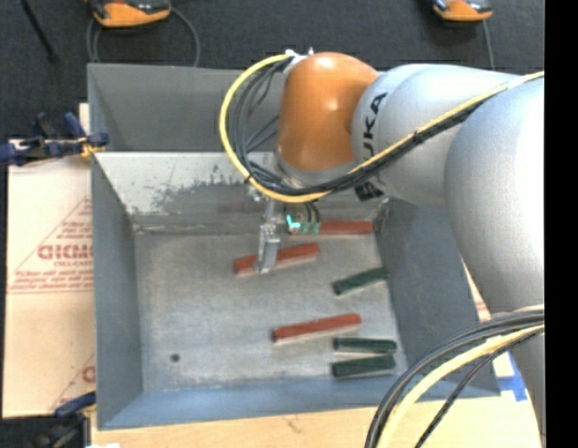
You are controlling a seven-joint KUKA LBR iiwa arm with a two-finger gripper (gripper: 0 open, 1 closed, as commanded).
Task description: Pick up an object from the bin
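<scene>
My gripper hangs below the orange wrist cover, near the middle of the bin's back half. Its tip comes down onto a reddish-brown flat stick that lies almost level across the floor there. The stick's middle is hidden behind the gripper. A second reddish-brown stick lies just right of the gripper, close to the back wall. A dark green stick lies tilted to the lower right of the gripper.
Toward the front right lie another reddish-brown stick and two dark green sticks, one under the other. The arm covers the bin's right rim. A small dark speck marks the floor at front left.
</scene>
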